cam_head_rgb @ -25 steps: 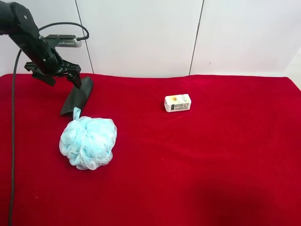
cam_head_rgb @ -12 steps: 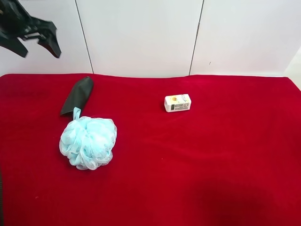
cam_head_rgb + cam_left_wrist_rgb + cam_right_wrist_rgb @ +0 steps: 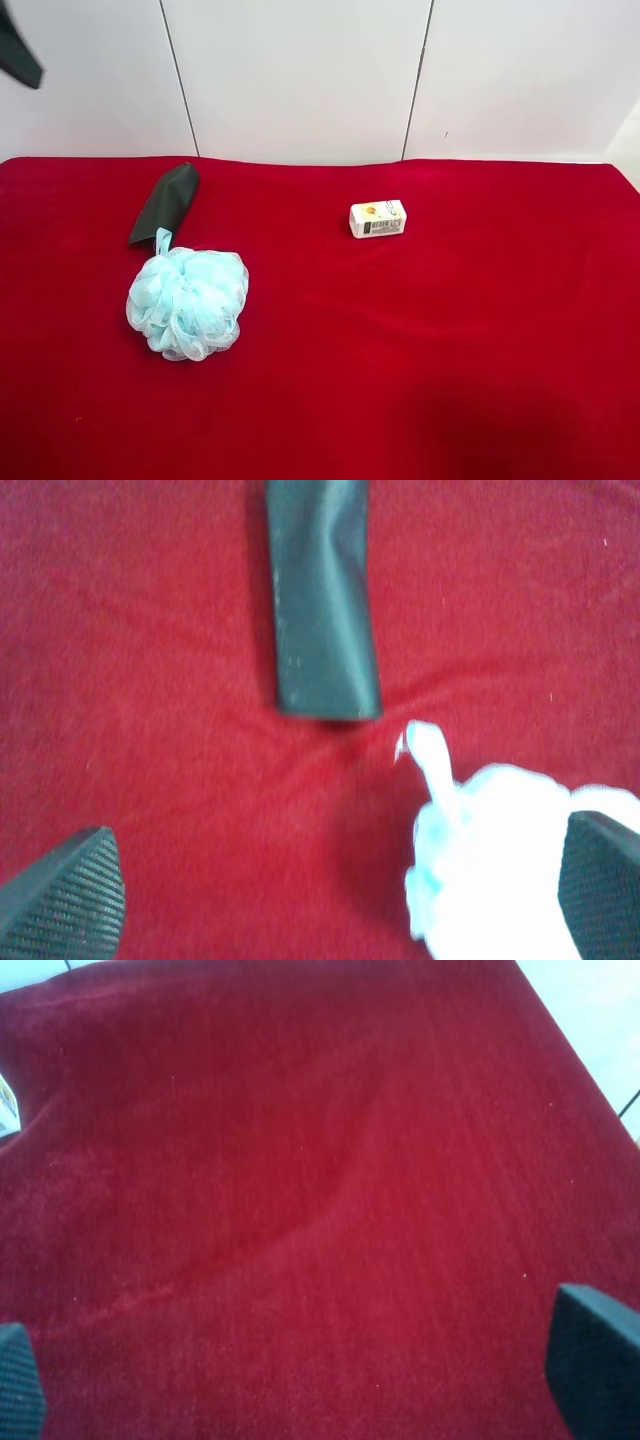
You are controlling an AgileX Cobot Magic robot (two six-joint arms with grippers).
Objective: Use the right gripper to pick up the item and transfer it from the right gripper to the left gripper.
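Observation:
On the red cloth (image 3: 400,330) lie a light blue bath pouf (image 3: 188,301), a flat black sleeve (image 3: 165,203) just behind it, and a small white box (image 3: 378,218) near the middle. My left gripper (image 3: 335,900) is open and empty, high above the black sleeve (image 3: 320,600) and the pouf (image 3: 500,860). Only a dark tip of that arm (image 3: 18,55) shows at the exterior view's top left corner. My right gripper (image 3: 300,1380) is open and empty over bare cloth. A sliver of the white box (image 3: 5,1110) shows at that view's edge. The right arm is out of the exterior view.
A white panelled wall (image 3: 300,70) stands behind the table. The cloth has a soft wrinkle (image 3: 340,1180) under the right gripper. The cloth's far edge (image 3: 400,160) meets the wall.
The arm at the exterior view's left has lifted away from the black sleeve, up and to the left, almost out of view. The objects have not moved.

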